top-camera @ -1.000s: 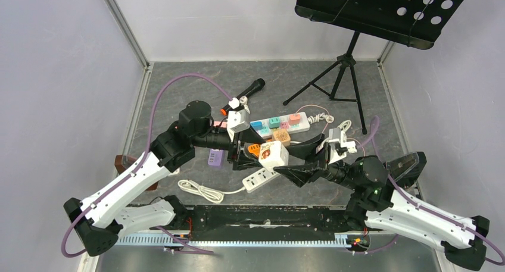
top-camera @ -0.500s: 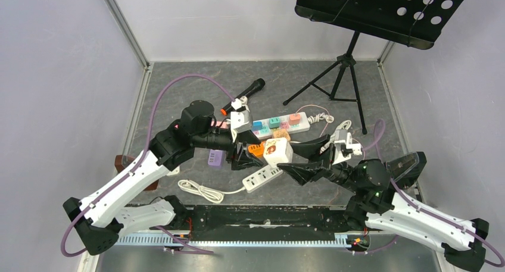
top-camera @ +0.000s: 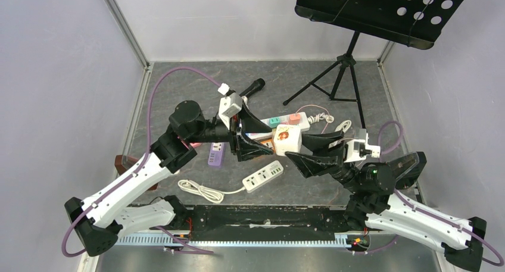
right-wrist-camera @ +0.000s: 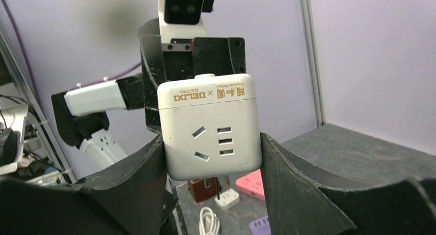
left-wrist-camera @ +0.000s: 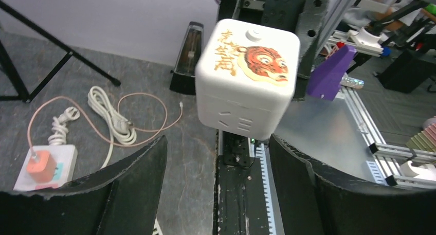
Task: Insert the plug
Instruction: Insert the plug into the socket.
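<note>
Robotics lab, inside a test cell: a left arm [top-camera: 131, 180] and a right arm [top-camera: 417, 215], white-shelled with purple cabling, stand bolted along a slotted metal rail [top-camera: 262, 243] at the near edge of a grey desk [top-camera: 178, 81]. Plain white panels [top-camera: 238, 22] set in aluminium posts [top-camera: 124, 25] box in the desk on three sides. A music stand [top-camera: 381, 10], a microphone [top-camera: 256, 86] and a power strip [top-camera: 262, 177] share the surface. The left wrist camera catches more aluminium framing [left-wrist-camera: 360, 116] beyond.
</note>
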